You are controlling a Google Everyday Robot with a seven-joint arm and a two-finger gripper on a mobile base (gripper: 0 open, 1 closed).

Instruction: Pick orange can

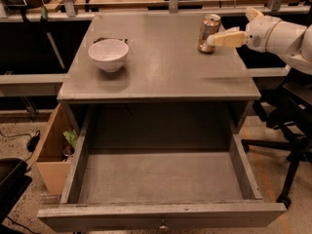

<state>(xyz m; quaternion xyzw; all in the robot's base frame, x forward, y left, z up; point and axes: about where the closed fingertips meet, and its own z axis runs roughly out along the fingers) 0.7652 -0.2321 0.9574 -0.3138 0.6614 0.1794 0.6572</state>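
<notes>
The orange can (208,32) stands upright near the back right corner of the grey table top (161,72); it has a shiny orange-gold body and a silver rim. My gripper (229,26) reaches in from the right on a white arm, level with the can. It is open and empty. Its near pale finger (226,38) points left, and its tip shows in front of the can's right side, not touching it. The other finger (252,12) shows further back and to the right, clear of the can.
A white bowl (108,54) sits on the table's left side. Below the top, an empty drawer (161,179) is pulled wide open toward the camera. A cardboard box (51,155) stands at the left on the floor. A black office chair base (287,145) stands at the right.
</notes>
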